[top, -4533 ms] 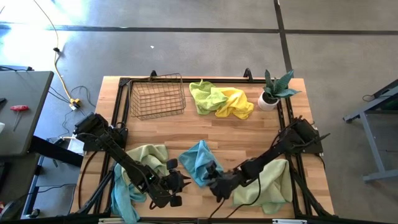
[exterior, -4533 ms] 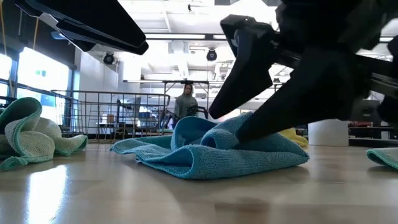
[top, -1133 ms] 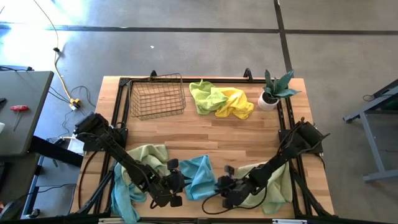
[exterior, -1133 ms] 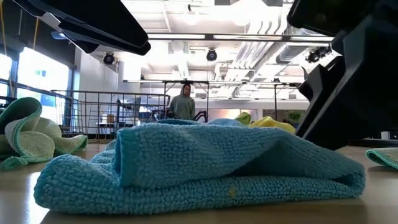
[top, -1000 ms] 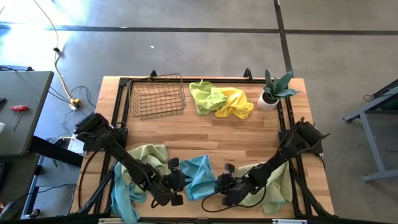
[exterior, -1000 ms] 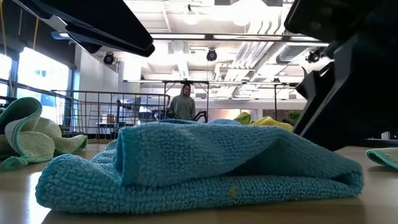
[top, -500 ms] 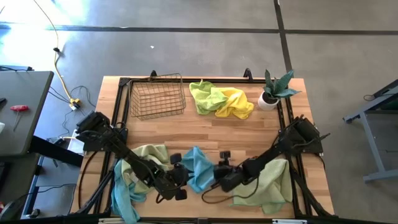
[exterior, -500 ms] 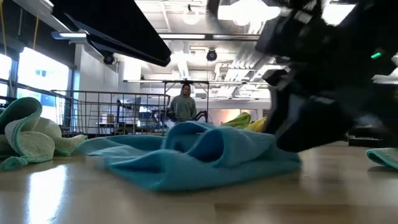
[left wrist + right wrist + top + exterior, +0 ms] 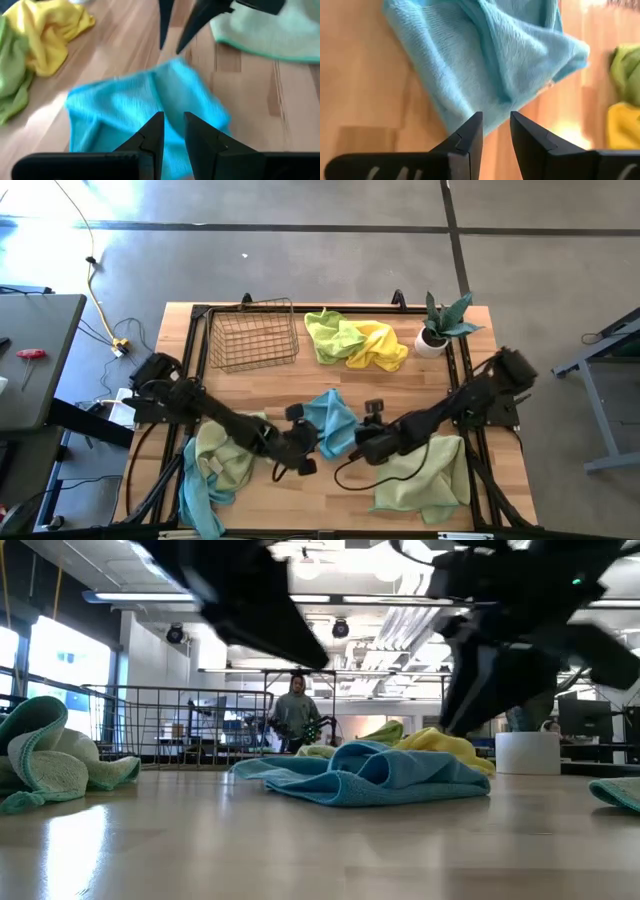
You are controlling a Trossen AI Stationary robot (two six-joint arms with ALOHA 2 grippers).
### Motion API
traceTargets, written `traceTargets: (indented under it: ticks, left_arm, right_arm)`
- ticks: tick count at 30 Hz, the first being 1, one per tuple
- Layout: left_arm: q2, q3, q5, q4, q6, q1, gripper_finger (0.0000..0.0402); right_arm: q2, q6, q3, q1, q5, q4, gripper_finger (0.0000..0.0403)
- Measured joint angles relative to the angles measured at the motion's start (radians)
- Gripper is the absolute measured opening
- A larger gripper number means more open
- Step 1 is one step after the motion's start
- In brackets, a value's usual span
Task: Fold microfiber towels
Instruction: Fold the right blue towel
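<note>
A light blue towel (image 9: 330, 416) lies crumpled on the wooden table (image 9: 300, 385) near its middle. It also shows in the low view (image 9: 380, 775). My left gripper (image 9: 316, 438) reaches toward it from the left and my right gripper (image 9: 348, 438) from the right, both at its near side. Neither is shut on the towel. The lime green towel (image 9: 333, 335) and yellow towel (image 9: 380, 346) lie bunched together at the far edge. One sage green towel (image 9: 226, 460) lies near left and another (image 9: 425, 475) near right. My left gripper hovers empty above the blue towel, slanting down from the table's left. The towel lies slack on the table below the fingers. My right gripper hovers part open by the blue towel, slanting down from the table's right. The cloth spreads in soft folds below the fingers and rests on the table.
A wire basket (image 9: 255, 335) stands at the far left and a potted plant (image 9: 440, 330) at the far right. A teal towel (image 9: 190, 492) hangs over the near left edge. A person (image 9: 297, 710) stands in the room behind. Bare wood lies along the near edge.
Both grippers have moved from the near edge toward the middle of the table, and the right one has risen and rolled. The blue towel has slid along the table with them, away from the near edge, and lies flatter and more spread out.
</note>
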Motion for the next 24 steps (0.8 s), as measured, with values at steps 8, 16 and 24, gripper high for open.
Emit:
traceTargets:
  ticks: [8,16,24]
  left_arm:
    - [0.000,0.000,0.203,0.211,0.231,0.168,0.0062]
    - [0.094,0.000,0.338,0.356,0.252,0.253,0.0062]
    - [0.178,0.006,0.368,0.449,0.250,0.306,0.0062]
  right_arm:
    - [-0.110,0.301,-0.399,0.038,0.079,0.649,0.0093]
    - [-0.032,0.346,-0.511,0.052,0.177,1.017,0.0077]
    - [0.111,0.322,-0.434,0.047,0.122,1.008,0.0073]
